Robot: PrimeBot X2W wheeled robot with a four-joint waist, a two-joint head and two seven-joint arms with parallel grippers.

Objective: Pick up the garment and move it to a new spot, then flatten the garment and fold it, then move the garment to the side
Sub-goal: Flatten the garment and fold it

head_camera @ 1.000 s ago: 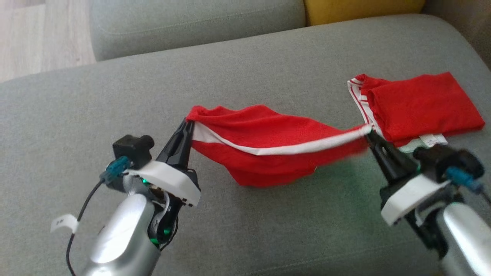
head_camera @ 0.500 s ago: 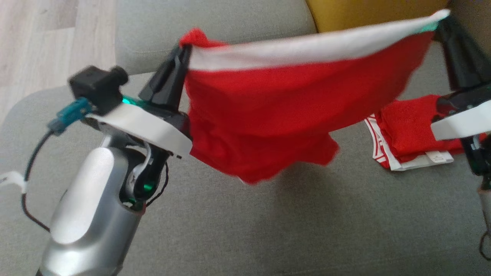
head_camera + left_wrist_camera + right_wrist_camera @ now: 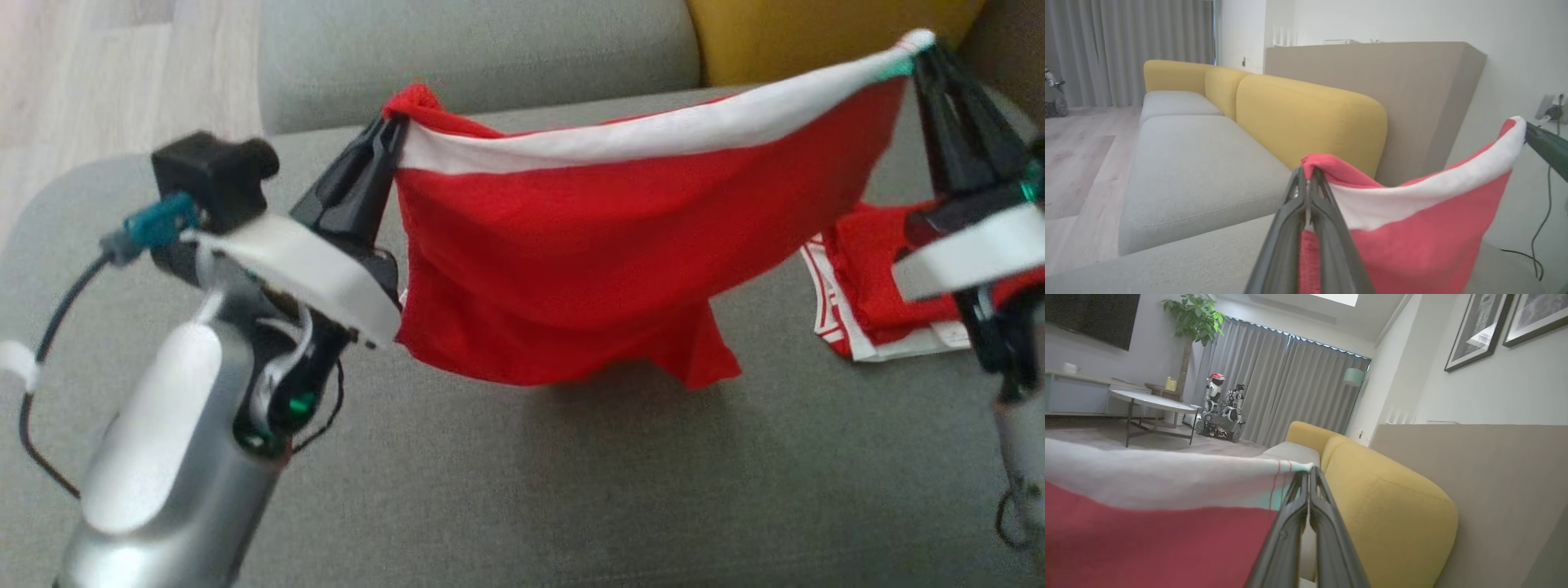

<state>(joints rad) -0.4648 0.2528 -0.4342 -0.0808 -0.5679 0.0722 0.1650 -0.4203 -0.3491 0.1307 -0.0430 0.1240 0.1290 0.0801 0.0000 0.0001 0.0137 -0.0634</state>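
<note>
The left gripper [image 3: 392, 132] has its fingers pressed tight together on the left top corner of the red garment [image 3: 571, 261]. The right gripper [image 3: 919, 55] is clamped likewise on the right corner, so the cloth hangs stretched between them above the grey sofa seat [image 3: 531, 490]. There are two red pieces: this one and a folded garment [image 3: 865, 282] lying on the seat at the right.

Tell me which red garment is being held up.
The white-banded garment hanging between the left gripper and right gripper; the folded garment lies on the cushion.
</note>
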